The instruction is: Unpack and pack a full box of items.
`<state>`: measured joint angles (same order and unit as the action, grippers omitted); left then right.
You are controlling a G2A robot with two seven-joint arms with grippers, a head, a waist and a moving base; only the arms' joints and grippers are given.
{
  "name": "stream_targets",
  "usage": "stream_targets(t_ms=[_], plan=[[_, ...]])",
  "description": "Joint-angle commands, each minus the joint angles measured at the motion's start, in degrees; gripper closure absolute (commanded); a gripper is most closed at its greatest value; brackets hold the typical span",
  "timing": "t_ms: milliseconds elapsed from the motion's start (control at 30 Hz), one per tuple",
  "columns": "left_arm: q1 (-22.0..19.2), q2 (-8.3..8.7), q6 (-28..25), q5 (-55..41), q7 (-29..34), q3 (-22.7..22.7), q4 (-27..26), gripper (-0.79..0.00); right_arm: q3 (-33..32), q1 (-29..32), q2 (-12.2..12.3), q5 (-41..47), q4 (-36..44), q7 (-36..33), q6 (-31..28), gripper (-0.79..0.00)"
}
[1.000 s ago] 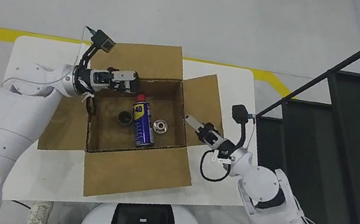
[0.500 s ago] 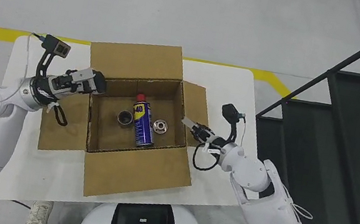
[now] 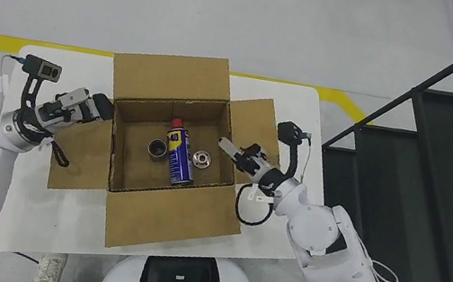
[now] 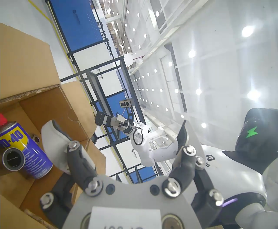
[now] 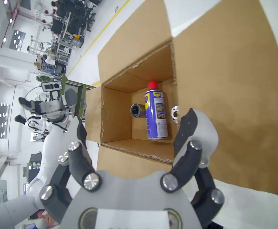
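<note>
Can on its side, best taken across the barrel

Both grippers are empty. The left gripper (image 3: 103,107) hangs with its fingers spread over the outer flap on its side of the box (image 3: 169,76). The right gripper (image 3: 227,148) is spread wide too, at the rim of the opposite wall.

The spray can (image 3: 176,158) lies flat on the box floor, red cap toward the far wall. A short metal tube (image 3: 156,148) sits close against it on the left arm's side. A small flanged metal fitting (image 3: 201,159) lies just beside it on the right arm's side.

I judge the can to be rigid and fairly heavy if full. Its painted skin looks smooth, so it may slip, and it should roll as soon as it is nudged. I would close on the middle of the barrel, across its width, and stay off the cap, since a plastic cap could pop loose. The neighbours leave little room for fingers on either flank, so lifting the fitting out first may be wiser. It looks small, hard and dense, and I would pinch it by the flange.
</note>
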<state>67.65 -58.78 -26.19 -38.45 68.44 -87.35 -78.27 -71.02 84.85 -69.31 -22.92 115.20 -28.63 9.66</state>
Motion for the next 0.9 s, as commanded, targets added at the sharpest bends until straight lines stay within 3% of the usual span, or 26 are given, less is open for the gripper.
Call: stream_targets(t_ms=[0,167,333,500,867], plan=[[0.89,0.13,-0.56,-1.1,-0.04,-1.17,0.63,-0.785,1.96,-1.72,-0.15,-1.09,-0.18,-0.86,-0.94,-0.785],[2.61,0.31,-1.58,-3.61,0.37,-3.04,3.03,-0.785,9.55,-9.17,-1.2,-3.71,-3.9,-4.09,-0.26,-0.785],[2.17,0.19,-1.75,-3.76,0.65,-2.27,6.66,-0.785,17.11,-17.78,-2.67,-7.68,-11.36,-9.4,4.37,-0.785],[2.17,0.19,-1.75,-3.76,0.65,-2.27,6.66,-0.785,23.67,-24.74,-4.56,-10.77,-19.23,-11.86,8.2,-0.785],[2.17,0.19,-1.75,-3.76,0.65,-2.27,6.66,-0.785,32.7,-33.79,-7.97,-16.66,-28.43,-17.68,12.21,-0.785]])
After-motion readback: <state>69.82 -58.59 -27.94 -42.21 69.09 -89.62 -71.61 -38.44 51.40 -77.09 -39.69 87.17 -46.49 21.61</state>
